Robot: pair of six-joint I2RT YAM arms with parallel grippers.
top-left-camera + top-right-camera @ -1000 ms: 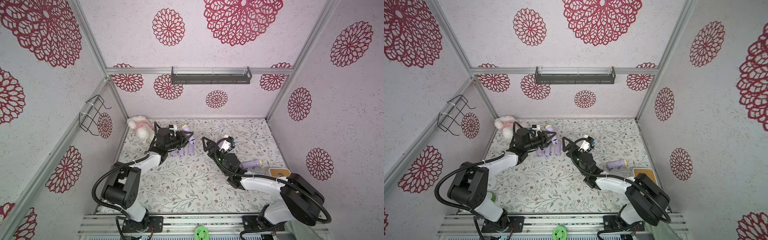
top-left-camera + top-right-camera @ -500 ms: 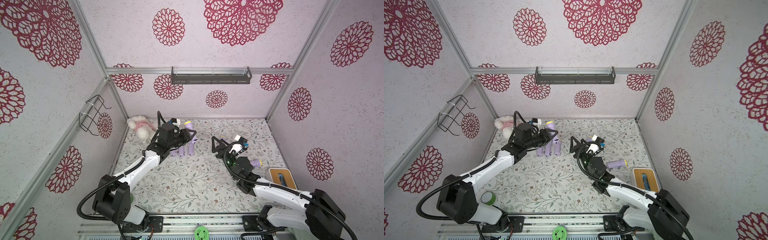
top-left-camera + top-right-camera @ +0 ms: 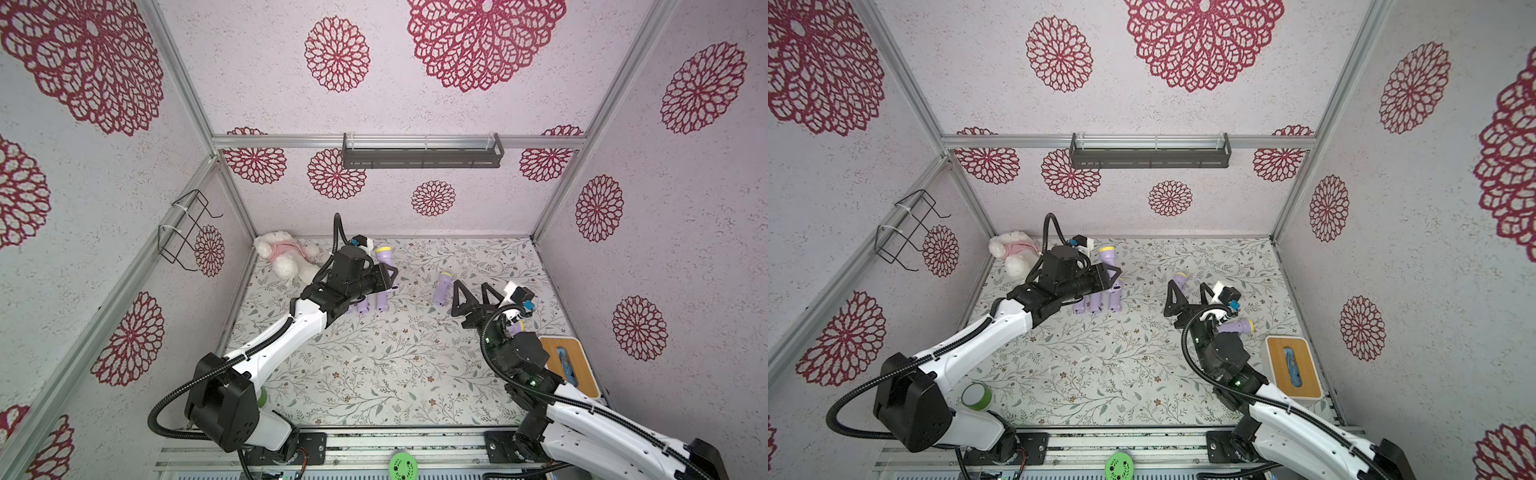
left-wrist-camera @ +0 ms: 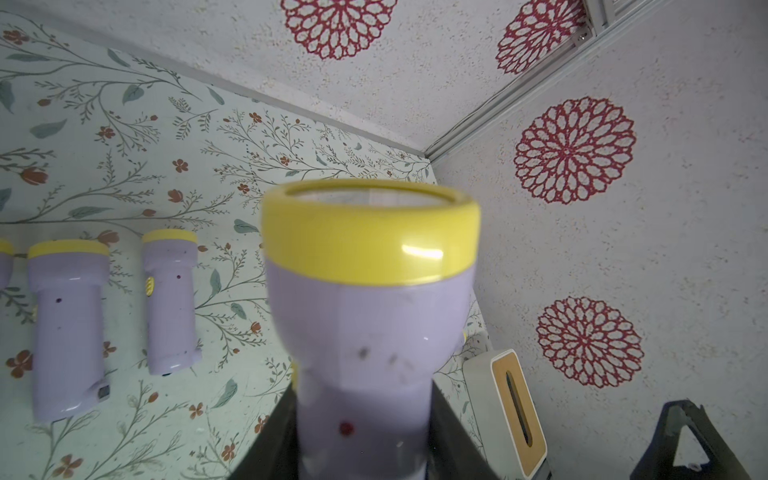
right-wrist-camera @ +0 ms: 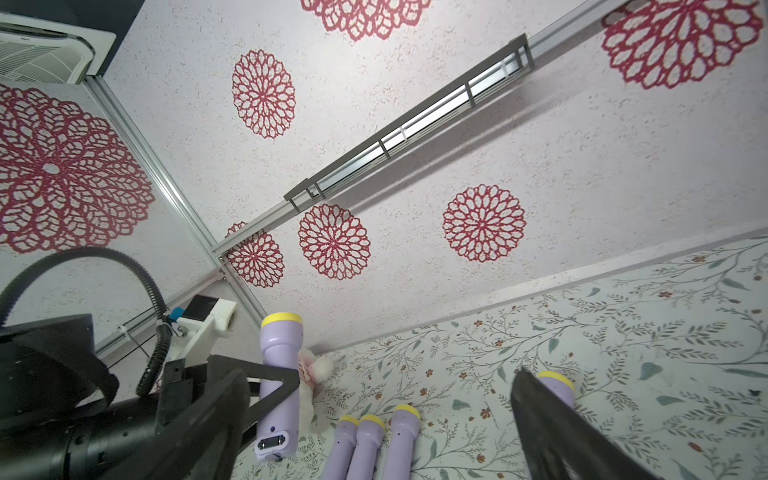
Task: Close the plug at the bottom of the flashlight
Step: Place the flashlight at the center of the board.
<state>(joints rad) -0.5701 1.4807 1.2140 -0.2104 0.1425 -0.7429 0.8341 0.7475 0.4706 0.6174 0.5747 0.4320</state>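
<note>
A purple flashlight [image 3: 383,257] [image 3: 1108,259] with a yellow head is held above the floral table by my left gripper [image 3: 384,282] [image 3: 1112,279], which is shut on its body. The left wrist view shows this flashlight [image 4: 370,311] close up between the jaws of that gripper [image 4: 365,449]. In the right wrist view the flashlight [image 5: 277,374] shows its bottom end with the plug [image 5: 272,442]; I cannot tell whether the plug is closed. My right gripper [image 3: 473,296] [image 3: 1183,298] [image 5: 374,432] stands open and holds nothing, well right of the held flashlight.
Another flashlight [image 3: 441,289] [image 3: 1177,284] lies by the right gripper's fingers, and one [image 3: 1237,326] lies under the right wrist. Three more [image 5: 370,440] lie side by side under the left arm. A plush toy [image 3: 286,257], a tissue box [image 3: 1293,365] and a green tape roll [image 3: 976,397] are also here.
My right gripper drew back to the right and opened wider. My left arm kept the held flashlight nearly in place.
</note>
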